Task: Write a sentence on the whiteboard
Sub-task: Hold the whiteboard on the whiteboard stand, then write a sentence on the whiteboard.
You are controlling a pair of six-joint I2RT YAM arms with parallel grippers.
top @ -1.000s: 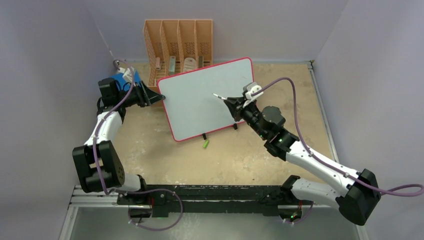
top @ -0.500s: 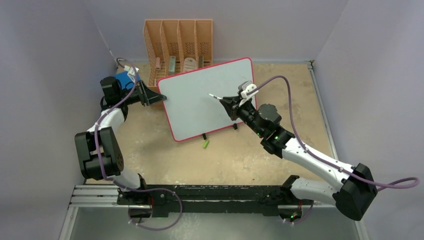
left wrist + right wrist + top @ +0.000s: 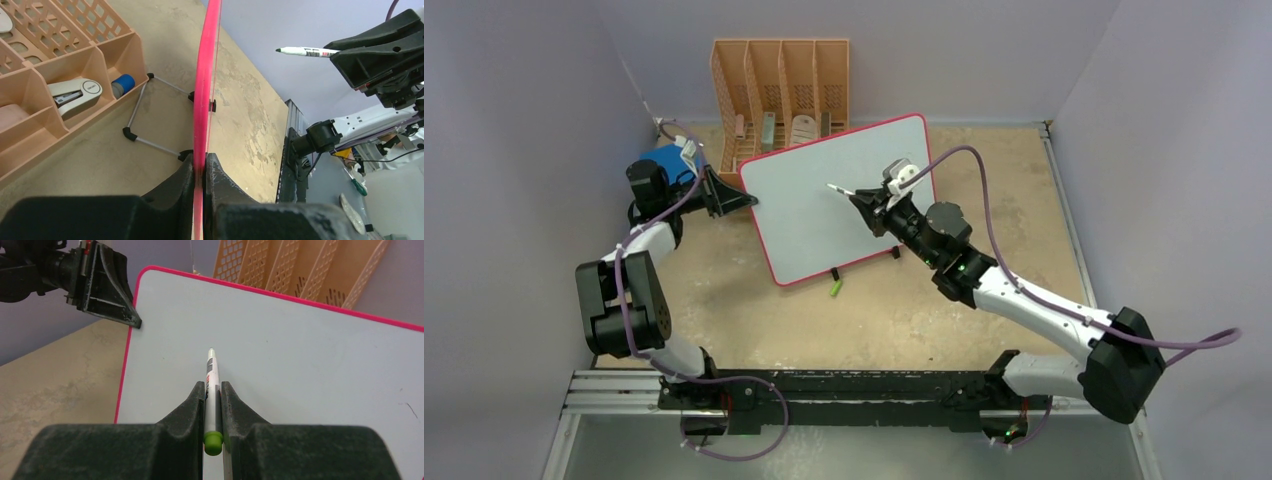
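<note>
Top external view was relied on for the layout: the whiteboard (image 3: 809, 220) was found propped at a slant on the bench (image 3: 724, 300), between the two pincers. The left pincer (image 3: 202, 167) was seen fully closed on the board's red-pink rim at its left edge, so the board was judged to be steadied for writing. The right pincer (image 3: 213, 390) was seen closed on a white marker (image 3: 212, 371) with a green rear end. Its barrel was clamped between the jaws, and its uncapped tip was pointed forward, beyond that pincer, toward the upper left part of the board. In the left wrist view, where the board was seen edge-on, the tip was judged to be held apart from the surface. No word of the sentence could be made out: the face ahead of the right pincer was seen blank, save for a tiny dark fleck far to that pincer's right. A small green piece (image 3: 835, 288), taken to be the marker's cap, was seen lying on the bench nearer the arm bases than the right pincer, by the board's feet. Preparation was therefore judged complete, with the marker gripped and uncapped and the board held. The writing itself was judged not yet begun, and every word was left to be written.
</note>
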